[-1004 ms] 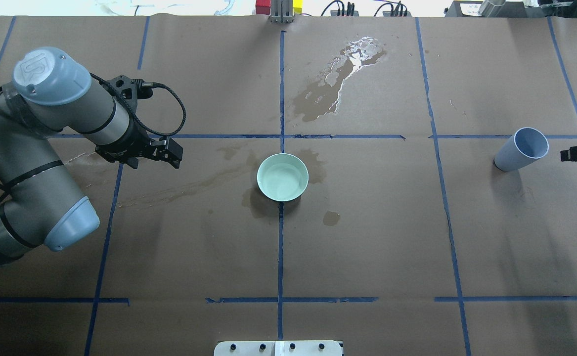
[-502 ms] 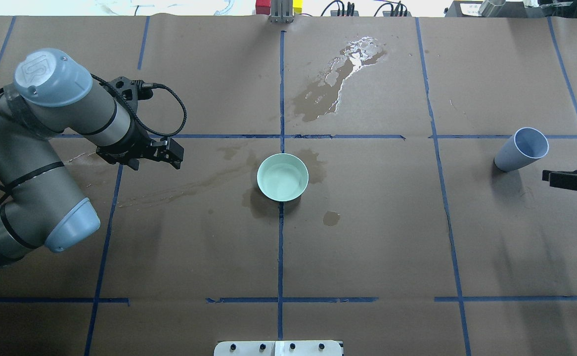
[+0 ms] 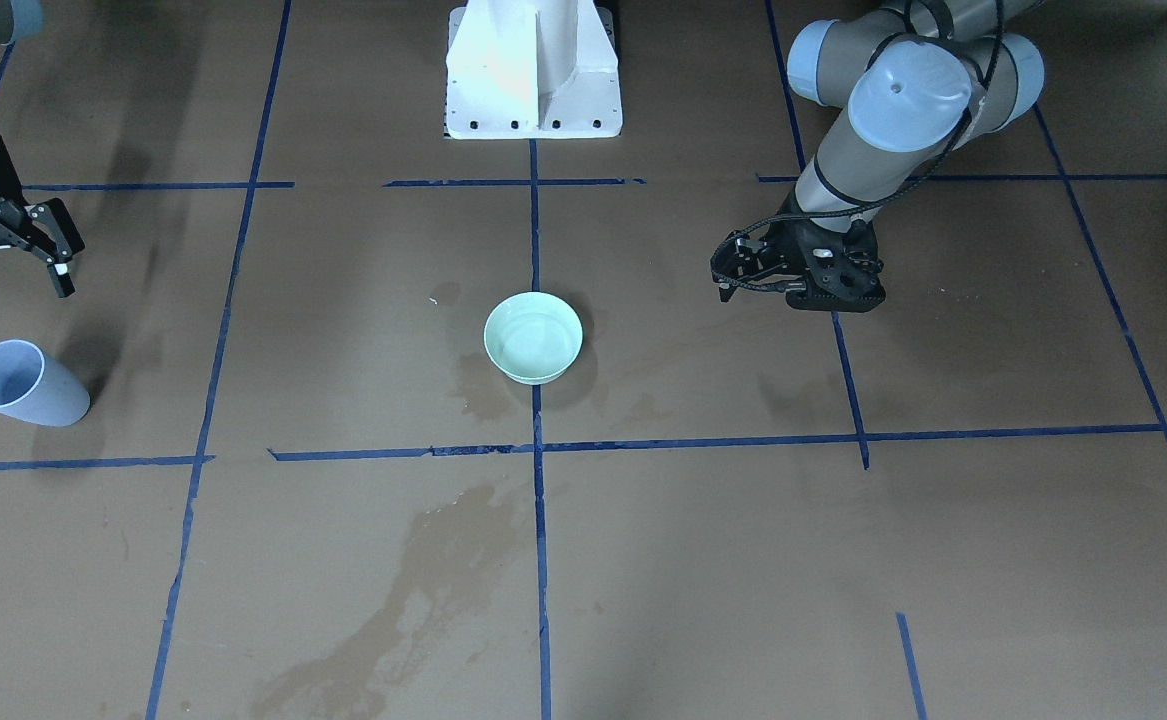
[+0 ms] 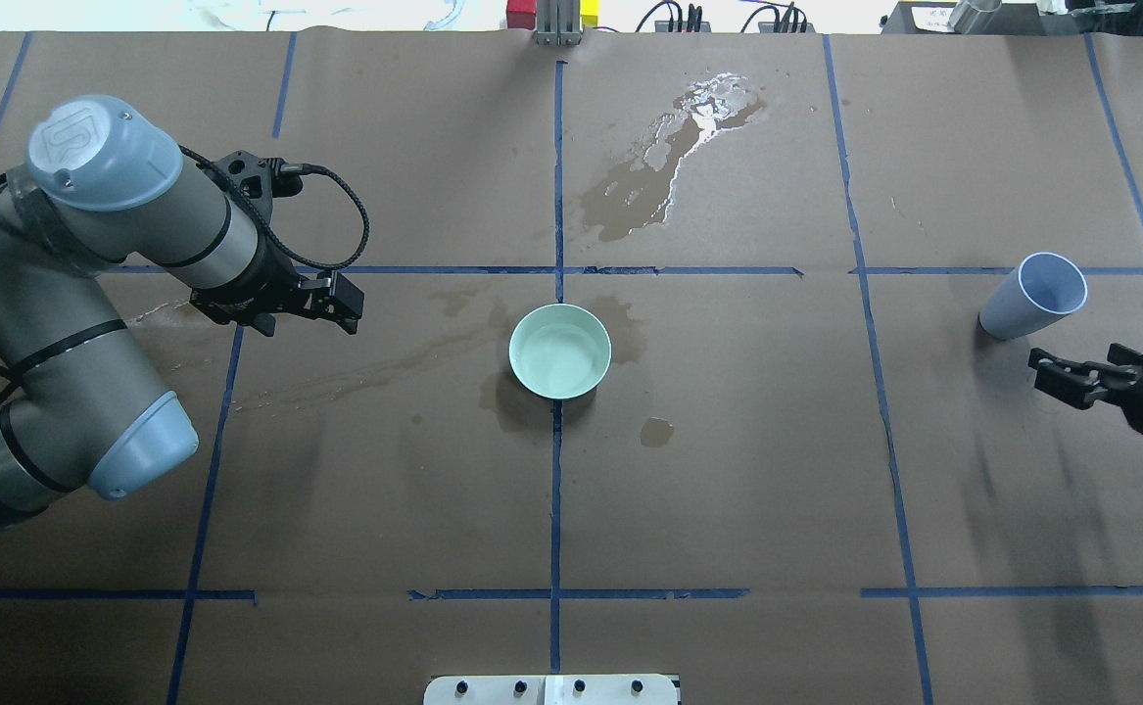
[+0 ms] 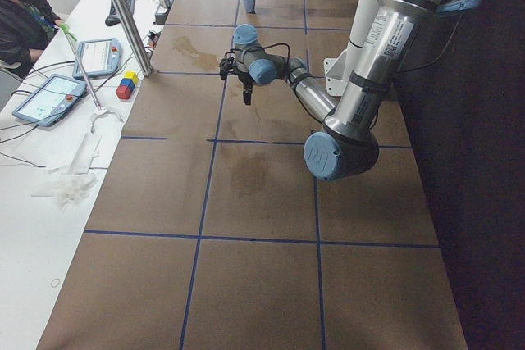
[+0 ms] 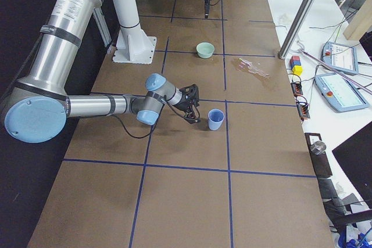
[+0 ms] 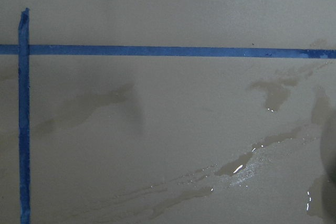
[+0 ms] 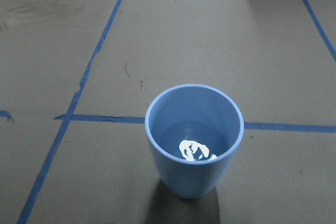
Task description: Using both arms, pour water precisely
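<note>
A blue cup point(image 4: 1033, 305) stands upright at the table's right side. In the right wrist view the cup point(image 8: 194, 140) holds a little water point(image 8: 197, 150) with a white glint. My right gripper point(image 4: 1049, 377) is open and empty, low over the table and a short way from the cup on the robot's side. It also shows in the front-facing view point(image 3: 15, 288), jaws spread. A pale green bowl point(image 4: 559, 351) sits at the table's centre. My left gripper point(image 4: 348, 304) looks open and empty, hovering left of the bowl.
A glinting spilled puddle point(image 4: 674, 147) lies beyond the bowl. Darker wet stains point(image 4: 375, 367) run between the left gripper and the bowl. Blue tape lines point(image 4: 557, 490) grid the brown board. The white pedestal point(image 3: 533, 70) stands at the robot's edge.
My right gripper has come in from the right edge, moving left and toward the robot's side, to a spot near the cup. The left arm has barely moved.
</note>
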Tool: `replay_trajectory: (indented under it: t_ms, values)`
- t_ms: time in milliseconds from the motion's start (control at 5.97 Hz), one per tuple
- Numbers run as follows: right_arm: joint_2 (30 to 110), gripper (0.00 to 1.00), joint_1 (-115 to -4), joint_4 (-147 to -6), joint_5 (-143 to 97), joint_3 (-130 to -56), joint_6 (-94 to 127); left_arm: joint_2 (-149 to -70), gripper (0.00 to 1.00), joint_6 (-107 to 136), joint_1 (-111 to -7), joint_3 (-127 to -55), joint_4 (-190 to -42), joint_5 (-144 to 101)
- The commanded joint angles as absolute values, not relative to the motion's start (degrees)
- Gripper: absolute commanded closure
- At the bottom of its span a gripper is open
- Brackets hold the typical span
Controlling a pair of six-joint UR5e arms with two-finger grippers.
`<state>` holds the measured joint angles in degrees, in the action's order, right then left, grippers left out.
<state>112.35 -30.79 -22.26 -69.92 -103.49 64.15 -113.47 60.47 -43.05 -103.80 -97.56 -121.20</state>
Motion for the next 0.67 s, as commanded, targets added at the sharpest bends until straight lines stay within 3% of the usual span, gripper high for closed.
replay_trajectory:
  t_ms: [0,502]
  values:
    - [108.84,0.0,-22.78,-14.11,-56.03,-92.88,65.05,-113.47,0.0,60.47,-43.07,-103.71,-97.65,-121.2]
    - [104.34,0.0,-21.71,-11.51,-52.21,-86.5,64.25,-113.47,0.0,60.47,-42.98,-103.54,-97.65,-121.2]
